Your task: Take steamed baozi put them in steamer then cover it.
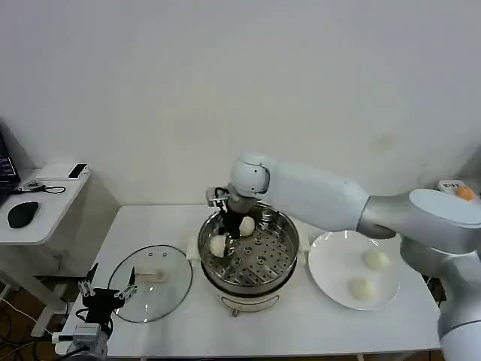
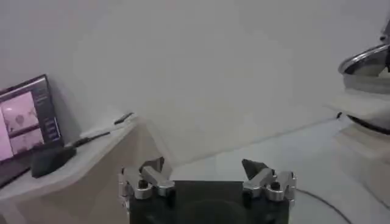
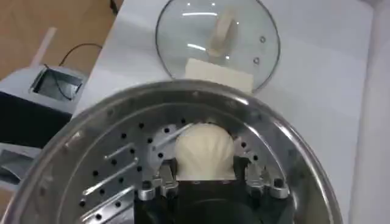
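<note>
My right pincer (image 1: 239, 228) reaches down inside the steamer (image 1: 284, 259), letting go of a steamed baozi (image 3: 204, 151), a smooth cream-white bun with faint pleats. It sits just above the perforated steel tray (image 3: 116, 164), whose round holes and short slots gleam under the shiny rim. A second baozi (image 1: 218, 245) lies on the tray beside the first one, toward the back wall of the pot. The steamer is polished stainless steel on a cream-white base and stands at the middle of the white counter (image 1: 150, 222).

Two more baozi (image 1: 376, 260) rest apart on a flat round white plate (image 1: 331, 263) just to the steamer's right. On its left the cover (image 1: 154, 289) lies flat on the counter, a clear glass disc with a metal rim and a cream-white bar handle (image 3: 223, 33).

My left pincer (image 1: 110, 292) hangs at the counter's front left corner, just off the cover's rim, its dark fingers (image 2: 256, 167) spread wide and holding nothing.

Behind the counter is a plain white wall; a small side desk (image 1: 52, 197) with a mouse stands to the left.
</note>
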You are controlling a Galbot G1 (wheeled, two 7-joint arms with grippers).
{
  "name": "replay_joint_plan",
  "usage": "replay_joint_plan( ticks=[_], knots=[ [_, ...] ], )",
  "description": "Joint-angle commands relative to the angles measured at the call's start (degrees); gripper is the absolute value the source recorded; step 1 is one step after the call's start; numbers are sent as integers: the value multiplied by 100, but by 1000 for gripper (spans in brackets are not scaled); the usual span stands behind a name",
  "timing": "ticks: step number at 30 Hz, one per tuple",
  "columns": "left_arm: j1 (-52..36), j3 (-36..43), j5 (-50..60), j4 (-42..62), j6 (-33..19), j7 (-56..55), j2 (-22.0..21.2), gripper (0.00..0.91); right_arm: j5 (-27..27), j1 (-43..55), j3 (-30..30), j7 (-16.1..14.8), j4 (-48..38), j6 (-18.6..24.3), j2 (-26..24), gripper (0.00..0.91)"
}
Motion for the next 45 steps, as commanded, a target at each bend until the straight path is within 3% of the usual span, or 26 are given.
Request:
replay_joint_plan(
  ticks=[1,8,13,14,18,23,28,33,38,45],
  knots=[
    [6,-11,-19,30,-1,2,13,907,-76,-63,-4,81,-125,-15,151,907],
    [5,-39,-57,-45,2,17,-40,907,-62,34,231,199,372,43,-326,907],
    [57,-8,-47,-93,1,19,-26,907,-9,232,350,146,1028,34,-1172,907],
    [69,-8,-48,-109,4,21,-26,907,64,332,372,106,1311,22,-1552,907],
    [99,0,-53,-180,21,45,-40,907,43,695,449,-175,1882,195,-2613,907],
    [155,58,-44,-209,21,36,-27,907,-210,746,777,-836,2200,598,-3934,907],
    [274,58,-53,-311,39,15,15,907,-740,405,951,-1022,2213,840,-4811,907],
    [354,53,-89,-427,70,6,44,907,-1204,-205,1111,-1087,2517,972,-5351,907],
    [419,78,-86,-576,106,23,13,907,-1673,-443,652,-1113,2825,1031,-5631,907],
    [509,91,-87,-608,97,23,28,907,-2142,-1618,1348,-1091,2708,1093,-5665,907]
  ],
)
